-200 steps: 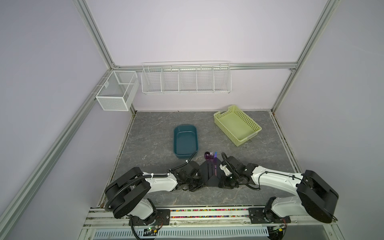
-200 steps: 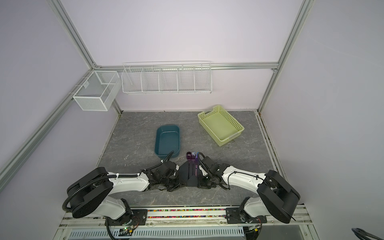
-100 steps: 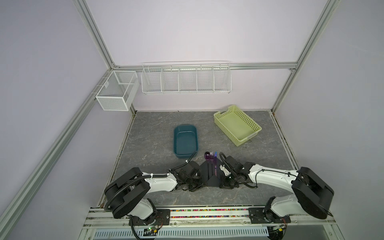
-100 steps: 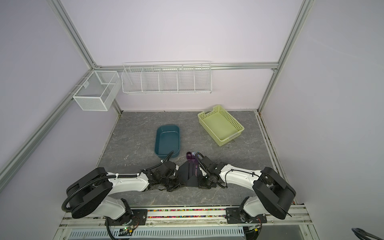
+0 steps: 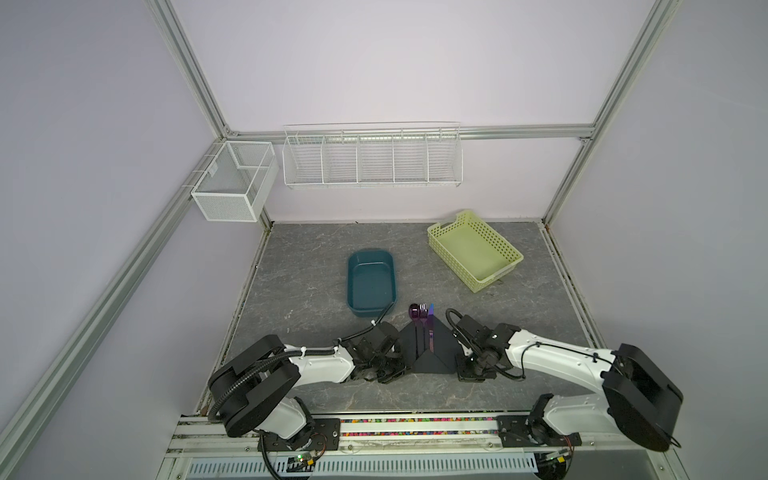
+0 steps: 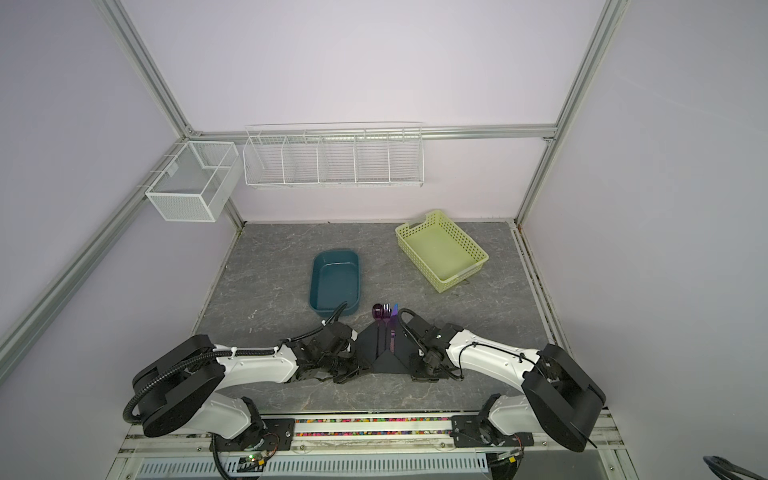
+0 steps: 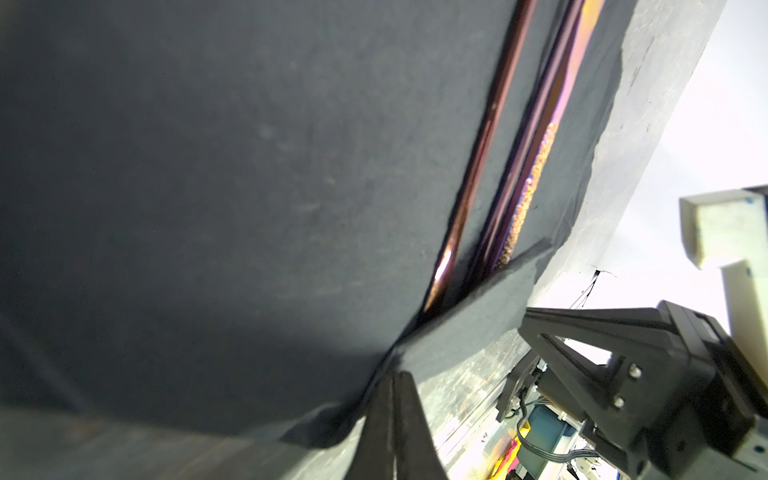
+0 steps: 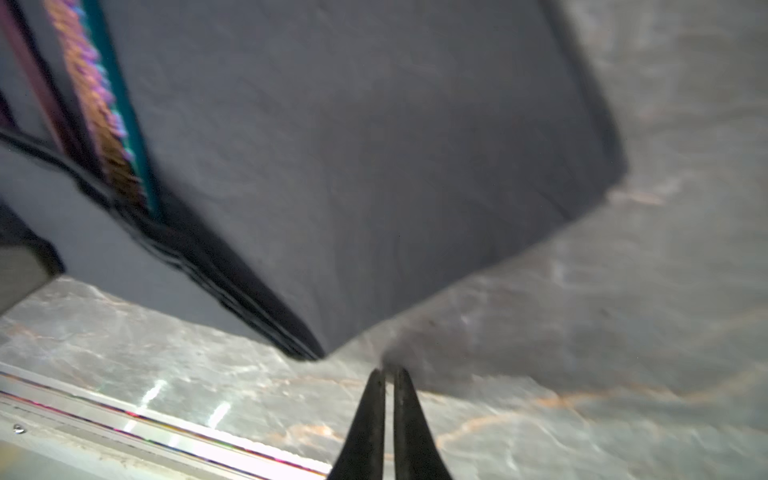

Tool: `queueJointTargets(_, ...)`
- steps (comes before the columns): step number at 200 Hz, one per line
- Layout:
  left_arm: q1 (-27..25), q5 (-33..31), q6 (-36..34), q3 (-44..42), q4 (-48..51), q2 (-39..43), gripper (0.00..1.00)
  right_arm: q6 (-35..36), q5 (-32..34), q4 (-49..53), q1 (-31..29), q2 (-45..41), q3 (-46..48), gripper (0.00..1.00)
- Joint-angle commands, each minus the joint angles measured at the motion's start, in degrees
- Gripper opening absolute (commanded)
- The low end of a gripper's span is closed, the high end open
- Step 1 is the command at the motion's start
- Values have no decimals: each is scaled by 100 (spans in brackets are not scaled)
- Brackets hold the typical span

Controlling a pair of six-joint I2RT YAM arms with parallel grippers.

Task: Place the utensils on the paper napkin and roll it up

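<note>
The black paper napkin (image 5: 437, 351) (image 6: 376, 351) lies near the table's front, its near corner folded up over the handle ends. On its middle lie the utensils (image 5: 420, 312) (image 6: 384, 311), their purple heads sticking out past the far tip. My left gripper (image 5: 395, 368) (image 7: 392, 376) is at the napkin's left side, shut on the sheet's edge, which rises and curls over the handles (image 7: 478, 166). My right gripper (image 5: 459, 369) (image 8: 386, 372) is shut with nothing in it, just short of the napkin's near right corner (image 8: 374, 145).
A teal tub (image 5: 370, 282) stands just behind the left gripper. At the back right is a yellow-green basket (image 5: 473, 249). Two white wire racks (image 5: 372, 156) hang on the walls. The front rail (image 8: 124, 415) runs close by the right gripper.
The right arm has shifted a little at the napkin's right side and its jaws have narrowed. The left gripper and the napkin stay as they were.
</note>
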State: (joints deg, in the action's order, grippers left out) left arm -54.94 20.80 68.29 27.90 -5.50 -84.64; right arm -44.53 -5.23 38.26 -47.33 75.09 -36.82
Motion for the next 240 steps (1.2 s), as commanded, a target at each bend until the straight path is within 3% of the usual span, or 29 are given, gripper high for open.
queueJointTargets(1, -30, -203, 47, -120, 391, 27, 0, -144, -309, -207, 28, -481, -85, 12)
queueJointTargets(23, -26, -215, 44, -112, 416, 44, 0, -473, -1172, -1334, 31, -636, 158, 13)
queueJointTargets(40, -26, -214, 44, -110, 418, 61, 0, -537, -1450, -1639, 29, -428, 132, 13)
queueJointTargets(136, -26, -194, -82, 26, 555, 100, 0, -263, -1398, -1934, 64, 726, 44, 11)
queueJointTargets(165, -35, -341, -380, 337, 1122, 283, 0, -196, -1329, -1832, 97, 962, 77, 10)
queueJointTargets(240, -131, -226, -790, 821, 1298, 143, 0, -202, -1352, -1871, 111, 1010, 135, 9)
